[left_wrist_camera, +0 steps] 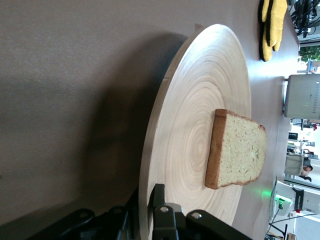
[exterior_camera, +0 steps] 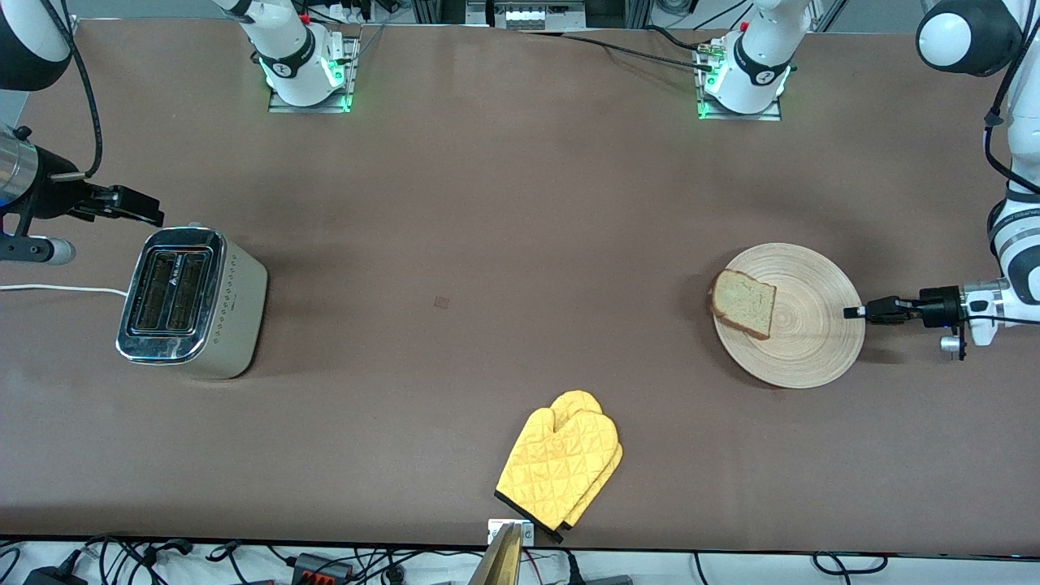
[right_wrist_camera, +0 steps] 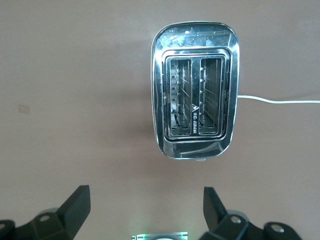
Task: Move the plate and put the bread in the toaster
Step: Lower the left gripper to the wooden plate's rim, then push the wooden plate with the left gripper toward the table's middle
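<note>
The pale wooden plate [exterior_camera: 812,333] lies on the table toward the left arm's end. The bread [exterior_camera: 743,303] rests on its edge toward the toaster, slightly overhanging the rim. My left gripper [exterior_camera: 853,312] is shut on the plate's rim at the edge away from the bread. In the left wrist view one finger [left_wrist_camera: 159,197] presses on the plate [left_wrist_camera: 200,115] and the other sits under the rim; the bread [left_wrist_camera: 240,150] lies flat. The toaster [exterior_camera: 191,302] stands toward the right arm's end, slots empty. My right gripper [exterior_camera: 154,213] hovers open over the table beside the toaster [right_wrist_camera: 196,90].
A yellow oven mitt [exterior_camera: 562,465] lies near the table's front edge, nearer to the front camera than the plate and toaster. The toaster's white cord [exterior_camera: 57,288] trails off toward the table's end. Bare brown table spans between toaster and plate.
</note>
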Controlling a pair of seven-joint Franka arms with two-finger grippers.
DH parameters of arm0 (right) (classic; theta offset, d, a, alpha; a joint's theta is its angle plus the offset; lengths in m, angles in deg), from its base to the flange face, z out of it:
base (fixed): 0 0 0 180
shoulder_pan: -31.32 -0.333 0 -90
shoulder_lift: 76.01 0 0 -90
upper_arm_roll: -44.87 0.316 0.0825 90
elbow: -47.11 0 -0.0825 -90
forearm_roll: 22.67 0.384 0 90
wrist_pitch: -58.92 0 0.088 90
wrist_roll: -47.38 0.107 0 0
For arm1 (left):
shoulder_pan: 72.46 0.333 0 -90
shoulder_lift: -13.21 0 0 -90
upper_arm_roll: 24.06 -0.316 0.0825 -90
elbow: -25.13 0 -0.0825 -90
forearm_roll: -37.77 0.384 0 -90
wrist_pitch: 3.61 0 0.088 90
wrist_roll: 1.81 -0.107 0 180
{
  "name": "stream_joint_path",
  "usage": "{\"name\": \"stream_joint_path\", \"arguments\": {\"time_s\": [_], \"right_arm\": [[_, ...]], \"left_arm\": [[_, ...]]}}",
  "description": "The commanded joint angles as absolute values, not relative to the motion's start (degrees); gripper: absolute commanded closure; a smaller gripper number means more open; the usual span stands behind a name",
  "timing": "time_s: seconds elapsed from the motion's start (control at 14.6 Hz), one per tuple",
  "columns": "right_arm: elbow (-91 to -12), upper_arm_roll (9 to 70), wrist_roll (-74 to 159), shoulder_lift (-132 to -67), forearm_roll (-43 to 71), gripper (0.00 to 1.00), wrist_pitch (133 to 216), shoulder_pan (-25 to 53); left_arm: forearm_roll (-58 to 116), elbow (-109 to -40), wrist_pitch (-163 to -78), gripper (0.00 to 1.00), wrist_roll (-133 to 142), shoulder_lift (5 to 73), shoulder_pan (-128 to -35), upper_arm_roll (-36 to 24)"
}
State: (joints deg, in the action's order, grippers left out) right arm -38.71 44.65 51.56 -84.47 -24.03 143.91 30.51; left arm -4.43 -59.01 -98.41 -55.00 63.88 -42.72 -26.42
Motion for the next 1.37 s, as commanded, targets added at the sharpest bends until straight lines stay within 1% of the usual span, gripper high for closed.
{"name": "stream_joint_path", "arguments": {"time_s": [0.0, 0.2, 0.48, 0.75, 0.96, 1.16, 1.3], "right_arm": [[-38.2, 44.8, 51.9, -84.1, -23.5, 0.00, 143.0, 30.7], [-38.3, 44.8, 52.0, -84.1, -23.5, 0.00, 143.0, 30.7], [-38.3, 44.8, 51.9, -84.2, -23.5, 0.00, 143.0, 30.7], [-38.3, 44.8, 51.9, -84.2, -23.5, 0.00, 143.0, 30.8], [-38.3, 44.8, 51.9, -84.2, -23.5, 0.00, 143.0, 30.7], [-38.3, 44.8, 51.9, -84.2, -23.5, 0.00, 143.0, 30.8], [-38.3, 44.8, 51.9, -84.2, -23.5, 0.00, 143.0, 30.8]], "left_arm": [[-7.6, -58.4, -99.5, 0.99, -55.6, 65.0, -42.6, -26.4], [-9.8, -58.3, -97.8, 0.99, -51.3, 64.8, -42.4, -26.3], [-11.6, -57.5, -91.1, 0.99, -47.2, 63.8, -43.1, -25.9], [-12.3, -57.5, -91.3, 0.99, -45.9, 63.0, -44.4, -20.8], [-12.5, -58.6, -91.2, 0.99, -45.3, 61.9, -48.3, -18.7], [-12.6, -59.8, -91.2, 1.00, -46.0, 62.3, -51.4, -14.9], [-13.3, -61.1, -94.6, 1.00, -45.2, 62.2, -53.6, -13.3]]}}
